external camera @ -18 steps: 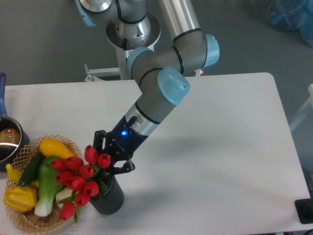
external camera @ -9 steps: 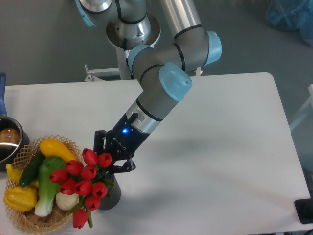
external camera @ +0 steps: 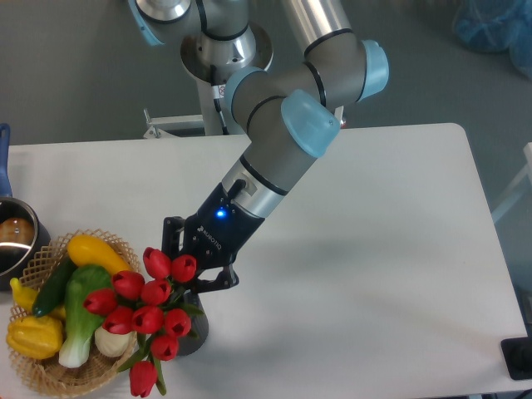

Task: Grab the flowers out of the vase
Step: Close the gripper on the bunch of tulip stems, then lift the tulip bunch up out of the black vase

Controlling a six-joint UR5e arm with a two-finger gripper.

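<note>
The flowers (external camera: 148,309), a bunch of red tulip buds with green stems, hang tilted toward the lower left over the vase (external camera: 196,334). Only a dark sliver of the vase shows beneath the buds, near the table's front edge. My gripper (external camera: 196,268) reaches down from the upper right, its black fingers (external camera: 172,239) closed on either side of the bunch just behind the top buds. The stems inside the grip are hidden by the buds.
A wicker basket (external camera: 33,378) holding green, yellow and white vegetables stands right beside the flowers on the left. A metal pot (external camera: 15,241) with a blue handle sits at the left edge. A black object (external camera: 517,357) is at the front right corner.
The arm has risen and shifted slightly right with the bunch. The flowers have come up out of the vase and now cover most of it.
</note>
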